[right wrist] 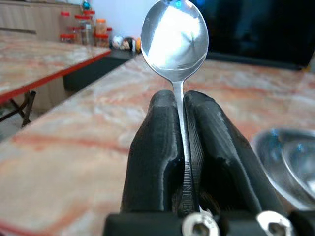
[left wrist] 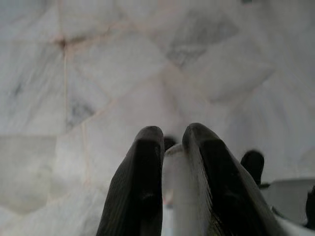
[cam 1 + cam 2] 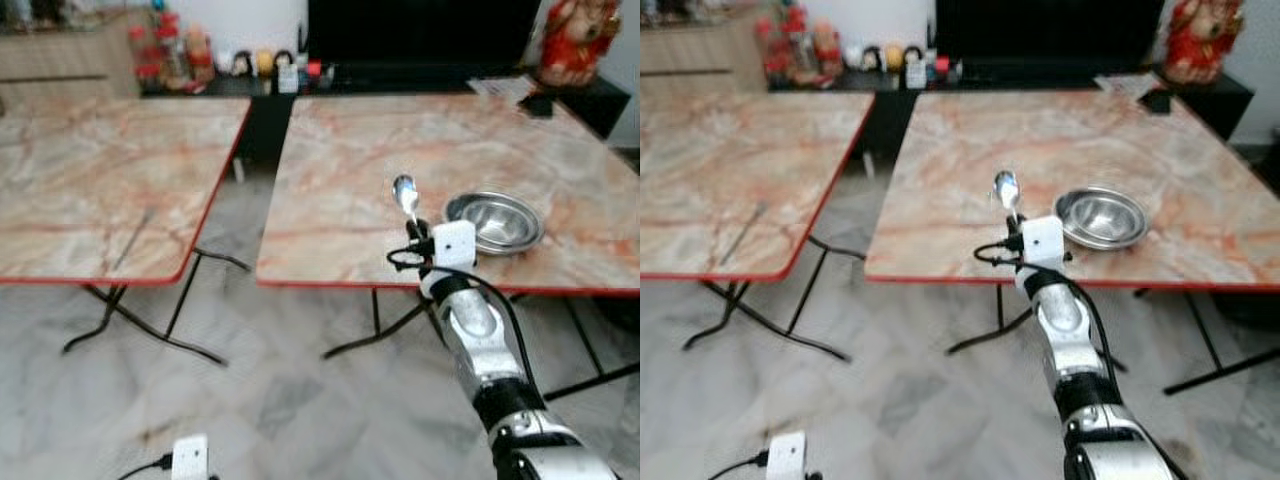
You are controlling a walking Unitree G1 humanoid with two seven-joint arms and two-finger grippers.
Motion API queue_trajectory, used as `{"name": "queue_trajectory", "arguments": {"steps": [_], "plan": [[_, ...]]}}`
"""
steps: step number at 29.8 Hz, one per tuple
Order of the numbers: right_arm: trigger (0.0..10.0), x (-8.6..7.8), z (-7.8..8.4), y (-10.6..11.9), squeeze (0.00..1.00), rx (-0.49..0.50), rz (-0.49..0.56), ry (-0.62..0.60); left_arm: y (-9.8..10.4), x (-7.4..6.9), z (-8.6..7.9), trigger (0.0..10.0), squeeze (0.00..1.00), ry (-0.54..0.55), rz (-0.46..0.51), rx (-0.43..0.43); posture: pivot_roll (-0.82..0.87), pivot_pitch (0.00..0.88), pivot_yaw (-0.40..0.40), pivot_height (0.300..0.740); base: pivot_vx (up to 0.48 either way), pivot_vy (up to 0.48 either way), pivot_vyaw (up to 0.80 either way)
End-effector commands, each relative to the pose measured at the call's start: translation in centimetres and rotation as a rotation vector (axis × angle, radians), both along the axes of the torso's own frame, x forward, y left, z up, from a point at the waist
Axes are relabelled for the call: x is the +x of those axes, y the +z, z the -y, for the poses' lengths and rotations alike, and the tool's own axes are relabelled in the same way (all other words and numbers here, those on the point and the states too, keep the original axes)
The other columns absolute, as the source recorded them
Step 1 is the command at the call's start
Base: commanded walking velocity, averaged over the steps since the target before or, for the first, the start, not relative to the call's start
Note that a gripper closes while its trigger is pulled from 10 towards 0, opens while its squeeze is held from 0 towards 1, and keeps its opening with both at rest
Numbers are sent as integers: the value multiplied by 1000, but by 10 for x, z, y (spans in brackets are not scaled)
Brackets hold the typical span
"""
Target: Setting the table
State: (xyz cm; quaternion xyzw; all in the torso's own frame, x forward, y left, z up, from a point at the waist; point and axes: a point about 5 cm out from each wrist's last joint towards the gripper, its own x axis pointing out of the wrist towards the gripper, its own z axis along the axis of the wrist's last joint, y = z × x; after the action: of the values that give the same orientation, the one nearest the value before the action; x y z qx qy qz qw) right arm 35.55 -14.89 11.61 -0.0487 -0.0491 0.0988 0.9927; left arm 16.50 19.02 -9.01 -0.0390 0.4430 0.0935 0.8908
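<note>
- While the right gripper (image 1: 183, 147) is raised over the near edge of the marble-patterned, red-edged folding table (image 3: 340, 180), a polished silver metal spoon (image 1: 174, 37) is held upright in it, bowl uppermost.
- The two black fingers (image 1: 152, 152) are closed tight on the spoon's thin handle, with no gap to be seen beside the metal; only the neck and bowl stand clear above the fingertips.
- The spoon is judged to be light and stiff, so no bending or sagging is expected. Its smooth, shiny surface is likely to be slippery, and a thin handle may twist or slide between flat pads if the grip is loosened unevenly.
- Hold is taken well along the handle, below the bowl; this is judged a sound place, since the narrow flat shaft sits squarely between the pads and the bowl is left free.
- A round, shallow stainless-steel bowl (image 3: 495, 220) rests on the same table, just to the right of the held spoon and near the front edge; a spot beside it is judged a fitting place for the spoon.
- Because metal on a hard top can clatter and skid, a low, level release is advisable.
- The left gripper (image 2: 172, 187) hangs over the pale marble-tiled floor (image 2: 98, 73), its fingers nearly together with only a narrow gap, and nothing is seen gripped in them.
- A second matching table (image 3: 100, 180) stands to the left, only a narrow gap away.
</note>
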Motion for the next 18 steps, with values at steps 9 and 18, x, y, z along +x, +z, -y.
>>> {"name": "queue_trajectory", "arguments": {"steps": [9,18], "plan": [[10000,3,-14,7,0,7,22,39,1,-2,-11,10000,0,13,-9,24,-39,0,0,740,383,0,0],[10000,3,-12,7,0,2,24,38,1,-3,-13,10000,0,4,-7,26,-45,0,4,740,273,0,0]]}}
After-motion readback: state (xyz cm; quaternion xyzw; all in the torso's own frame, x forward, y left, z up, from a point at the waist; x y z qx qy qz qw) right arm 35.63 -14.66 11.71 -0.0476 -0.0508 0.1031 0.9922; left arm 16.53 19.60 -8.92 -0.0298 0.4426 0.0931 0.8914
